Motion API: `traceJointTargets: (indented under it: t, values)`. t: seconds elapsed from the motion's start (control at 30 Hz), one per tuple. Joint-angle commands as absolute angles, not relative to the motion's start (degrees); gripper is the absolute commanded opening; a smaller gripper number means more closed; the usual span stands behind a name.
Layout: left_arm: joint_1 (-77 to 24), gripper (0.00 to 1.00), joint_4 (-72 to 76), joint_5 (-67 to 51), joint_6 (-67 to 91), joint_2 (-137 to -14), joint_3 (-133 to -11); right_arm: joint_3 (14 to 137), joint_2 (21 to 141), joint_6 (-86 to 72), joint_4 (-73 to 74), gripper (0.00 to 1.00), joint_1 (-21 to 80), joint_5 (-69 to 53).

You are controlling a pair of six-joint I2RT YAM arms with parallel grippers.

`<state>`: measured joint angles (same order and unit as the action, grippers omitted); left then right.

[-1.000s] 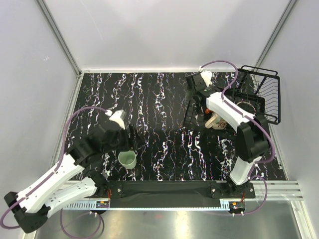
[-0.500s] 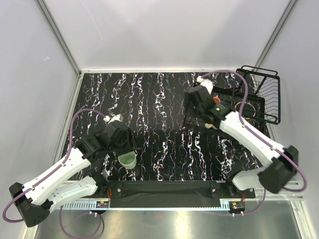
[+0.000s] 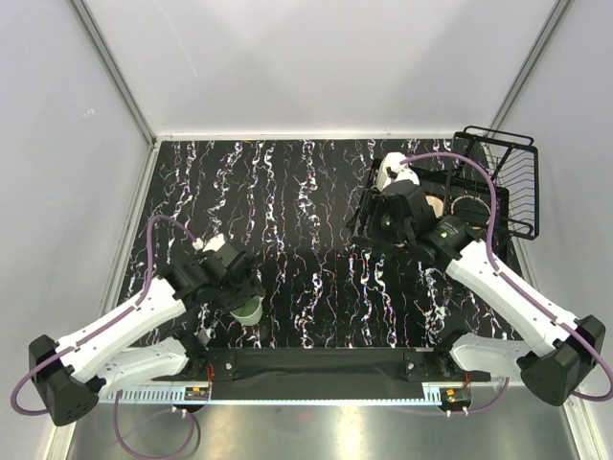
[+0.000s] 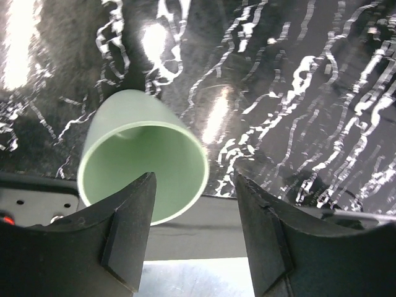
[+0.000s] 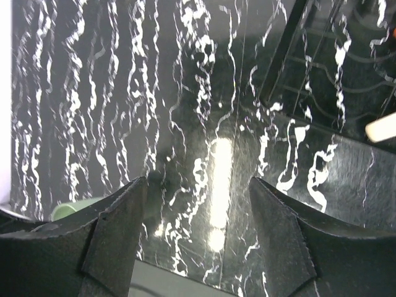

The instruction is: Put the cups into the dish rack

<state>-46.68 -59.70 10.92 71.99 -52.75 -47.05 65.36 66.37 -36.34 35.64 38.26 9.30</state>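
A pale mint-green cup (image 3: 249,310) (image 4: 139,148) stands upright near the table's front edge, left of the middle. My left gripper (image 3: 243,293) (image 4: 194,177) hangs open over it. One finger (image 4: 127,232) sits over the cup's mouth and the other (image 4: 266,238) is outside the rim, with a gap. My right gripper (image 3: 365,223) (image 5: 197,180) is open above bare tabletop, just left of the black wire dish rack (image 3: 503,187) (image 5: 291,68). A cream cup (image 3: 437,204) (image 5: 383,129) shows partly in the rack, behind the right arm.
The rack stands at the back right corner against the white wall (image 3: 575,144). A black bar and metal rail (image 3: 316,362) run along the near edge, just in front of the mint cup. The mint cup's rim (image 5: 71,209) also shows in the right wrist view.
My left arm came down over the mint cup and its jaws narrowed. The right arm swung its elbow out to the right; its gripper stayed by the rack's left edge.
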Motion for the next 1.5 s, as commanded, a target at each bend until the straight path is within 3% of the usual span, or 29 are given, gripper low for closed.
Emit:
traceJointTargets:
  t: [0.0,0.3,0.4,0.63,0.67,0.9,1.03,1.2,1.33,1.47]
  values:
    - [-47.2,0.61,-61.3,14.5,76.1,-54.5,-46.5,64.3,64.7,-36.6,33.9,0.74,38.7,6.6]
    - [-47.5,0.61,-60.5,15.4,78.2,-60.6,-47.8,63.3,63.0,-35.9,34.3,0.75,38.7,6.1]
    - [-47.9,0.56,-59.8,15.5,78.1,-62.0,-47.3,62.8,62.8,-35.9,34.2,0.75,38.8,6.1]
    - [-48.3,0.13,-58.1,15.8,78.1,-58.6,-46.0,63.9,63.9,-34.5,35.0,0.75,38.7,3.3]
    - [-48.3,0.01,-57.7,16.0,77.8,-58.1,-46.2,64.9,64.6,-34.2,35.3,0.75,38.7,2.8]
    - [-48.2,0.0,-49.9,14.1,67.3,-52.2,-52.3,68.6,66.9,-28.4,36.6,0.76,38.6,-5.3]
    - [-48.2,0.0,-36.4,5.8,53.8,-48.3,-55.0,70.1,66.5,-25.9,36.6,0.79,38.7,-10.9]
    - [-48.3,0.0,-21.9,0.4,46.2,-43.6,-56.1,73.2,64.2,-23.8,37.3,0.86,38.6,-18.4]
    - [-48.2,0.0,-12.5,-5.7,42.0,-40.8,-57.0,78.5,62.0,-20.5,40.9,1.0,38.6,-19.8]
    - [-48.1,0.0,-2.0,-12.7,42.6,-38.8,-54.5,81.3,60.1,-16.7,41.7,1.0,38.6,-25.0]
